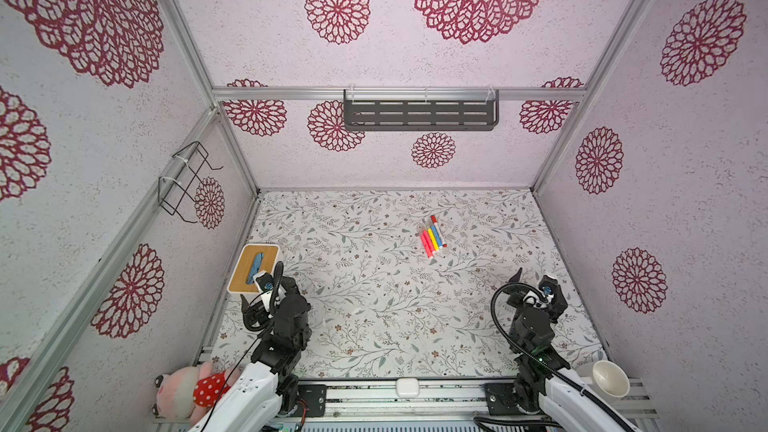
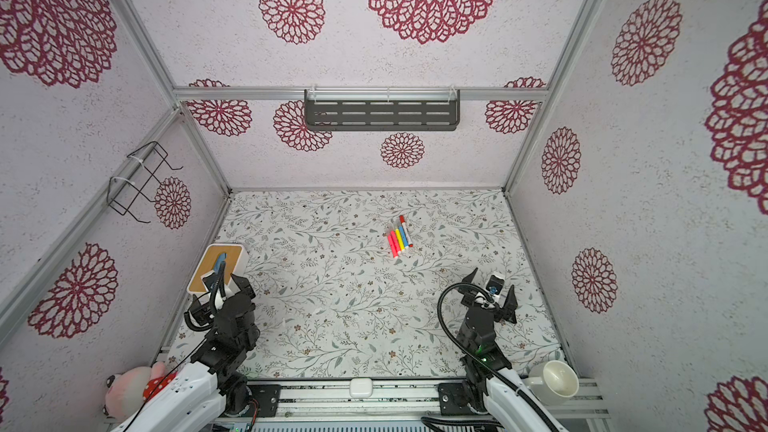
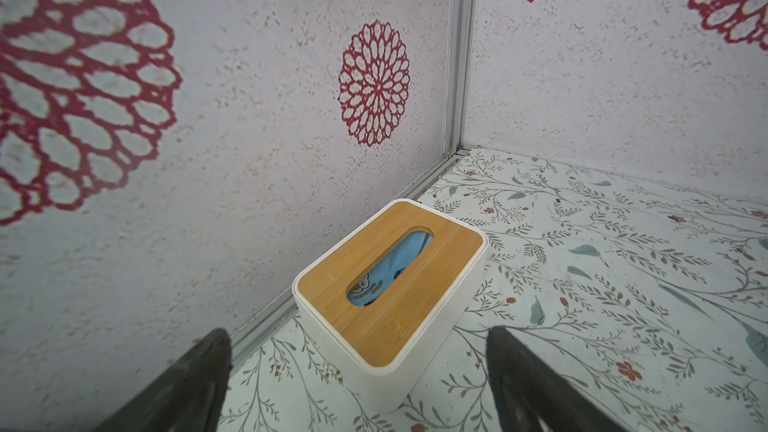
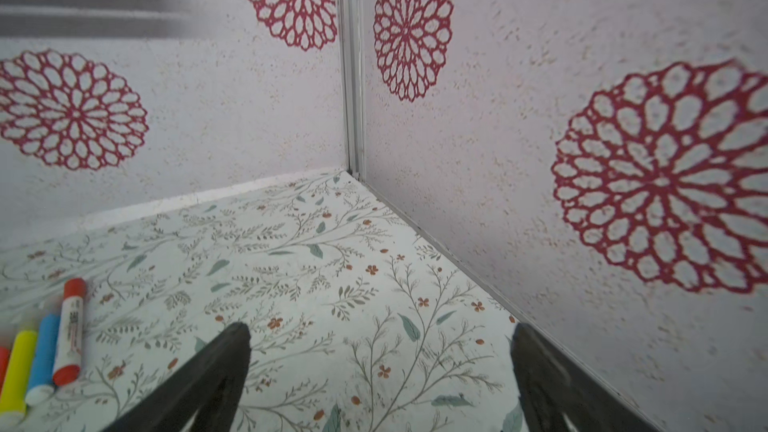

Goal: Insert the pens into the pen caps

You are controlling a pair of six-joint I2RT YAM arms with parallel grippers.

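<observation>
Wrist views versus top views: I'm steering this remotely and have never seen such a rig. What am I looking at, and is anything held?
Two robot arms work over a flowered table. The top views come from two overhead cameras; each wrist view rides on an arm, looking out between its jaws. The left gripper faces a tissue box; the right gripper faces a corner, with the pens lying side by side just in view. Both grippers are open and hold nothing. Of the pen caps, a red one is plain to see.

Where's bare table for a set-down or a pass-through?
Free: far stretch between tissue box and pens; strip between pens and right wall. Crowded: the pens cluster; small whitish bits, possibly pen caps, between left gripper and right gripper.
</observation>
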